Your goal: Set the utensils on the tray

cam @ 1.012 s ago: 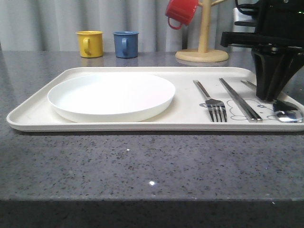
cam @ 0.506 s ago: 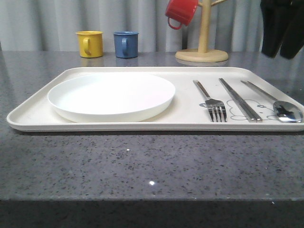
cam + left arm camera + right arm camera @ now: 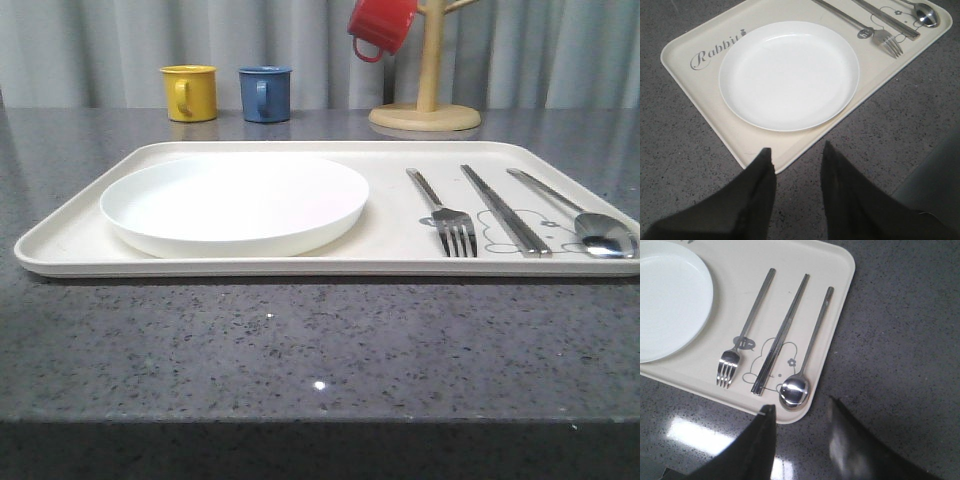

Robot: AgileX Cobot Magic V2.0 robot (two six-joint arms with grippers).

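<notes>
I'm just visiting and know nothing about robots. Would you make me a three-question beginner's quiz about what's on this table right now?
1. True or false: the fork, chopsticks and spoon all lie on the tray.
2. Which piece lies between the other two? A) fork B) chopsticks C) spoon
3. Fill in: the red mug hangs on a wooden ____, while the yellow mug and blue mug stand on the counter behind the tray.

Key
1. True; they lie side by side beside the white plate.
2. B
3. mug stand

Bonus: the left gripper and right gripper are both open and empty.
</notes>
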